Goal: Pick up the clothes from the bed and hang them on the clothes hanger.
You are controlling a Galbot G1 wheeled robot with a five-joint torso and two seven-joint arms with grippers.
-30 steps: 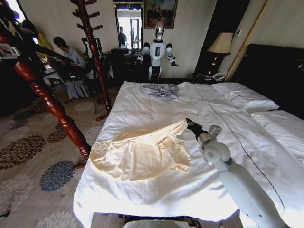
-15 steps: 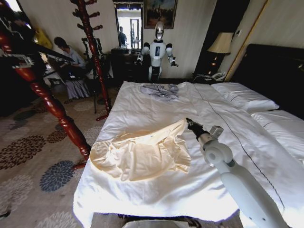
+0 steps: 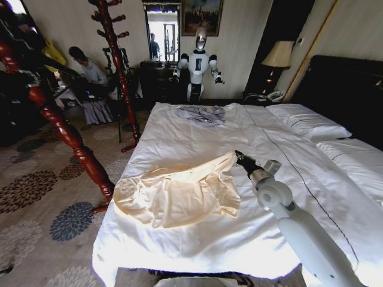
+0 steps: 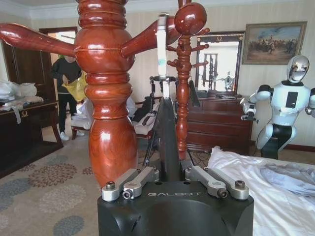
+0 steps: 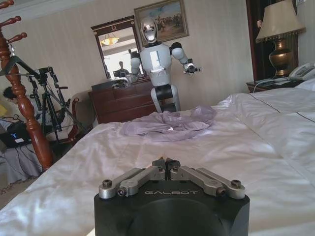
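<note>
Clothes (image 3: 179, 194) are lying on the bed (image 3: 197, 140); the right gripper (image 3: 239, 157), fingers closed, is seemingly pinching their corner, while the left gripper (image 4: 166, 147) is clamping the clothes hanger (image 4: 165, 115).

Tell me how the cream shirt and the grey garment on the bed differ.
The cream shirt is larger and spread near the foot of the bed, beside the right gripper. The grey garment is smaller, bunched up and lies at the far edge. Both are soft, rumpled cloth on the white sheet.

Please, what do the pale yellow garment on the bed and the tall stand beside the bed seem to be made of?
The clothes look like thin, soft woven fabric with a slight sheen: they lie limp in loose folds. The coat stand looks like turned wood with glossy reddish-brown varnish: bright reflections show on its rounded parts.
</note>
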